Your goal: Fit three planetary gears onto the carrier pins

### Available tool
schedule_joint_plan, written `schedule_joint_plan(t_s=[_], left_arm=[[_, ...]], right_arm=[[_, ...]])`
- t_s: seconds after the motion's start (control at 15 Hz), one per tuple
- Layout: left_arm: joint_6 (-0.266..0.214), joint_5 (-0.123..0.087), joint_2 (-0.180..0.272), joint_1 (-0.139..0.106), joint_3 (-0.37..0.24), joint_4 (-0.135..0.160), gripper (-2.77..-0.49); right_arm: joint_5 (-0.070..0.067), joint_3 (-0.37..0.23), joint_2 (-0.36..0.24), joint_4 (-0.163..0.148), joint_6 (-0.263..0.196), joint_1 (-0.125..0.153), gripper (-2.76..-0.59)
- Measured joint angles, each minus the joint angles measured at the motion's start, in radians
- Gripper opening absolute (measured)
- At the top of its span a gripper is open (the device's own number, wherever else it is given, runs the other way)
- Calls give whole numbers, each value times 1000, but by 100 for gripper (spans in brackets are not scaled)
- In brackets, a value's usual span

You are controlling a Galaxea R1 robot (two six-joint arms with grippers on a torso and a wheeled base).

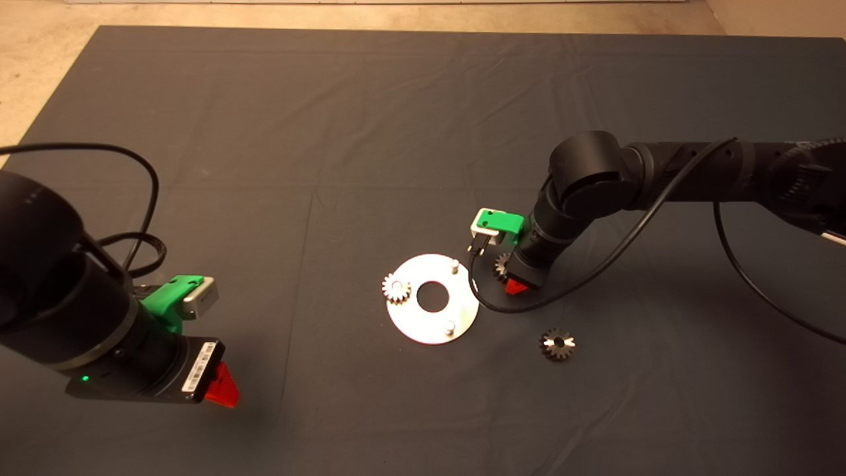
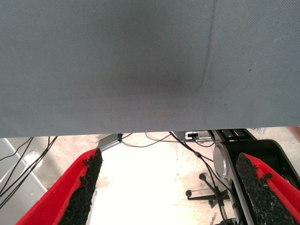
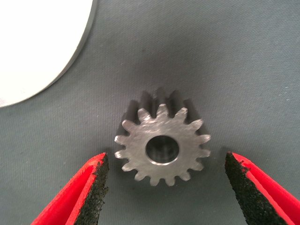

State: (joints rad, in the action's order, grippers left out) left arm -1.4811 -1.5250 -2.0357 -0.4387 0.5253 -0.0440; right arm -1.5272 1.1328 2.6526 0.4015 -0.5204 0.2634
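Head view, left to right. The left gripper (image 1: 221, 387) waits at the lower left edge over the dark mat (image 1: 277, 119) that covers the counter; its jaws stand open with nothing between them, and its wrist view shows bare mat with the floor, cables and a chair base beyond the mat's edge.

At the mat's centre lies the round silver plate (image 1: 423, 327) with a large central hole. One planetary gear (image 1: 396, 289) sits on the plate's left side, seated over a pin. Two carrier pins (image 1: 455, 266) stand bare, one at the plate's far right rim and one at its near right rim.

Just right of the plate, the right gripper (image 1: 514, 285) points down at a second gear (image 3: 162, 148), which lies flat on the mat beside the plate's edge. Its jaws are open, one red finger (image 3: 89, 192) on each side of the gear, both apart from its teeth.

A third gear (image 1: 557, 344) lies flat on the mat nearer the front, well apart from the plate.
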Motion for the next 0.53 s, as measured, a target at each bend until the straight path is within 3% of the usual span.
schedule_joint_plan(t_s=[0.2,0.53], left_arm=[[0,0,0,0,-3,0,-122],[0,0,0,0,-4,0,-122]], right_arm=[[0,1,5,10,-4,-5,-155],[0,2,5,14,-5,-20,-178]])
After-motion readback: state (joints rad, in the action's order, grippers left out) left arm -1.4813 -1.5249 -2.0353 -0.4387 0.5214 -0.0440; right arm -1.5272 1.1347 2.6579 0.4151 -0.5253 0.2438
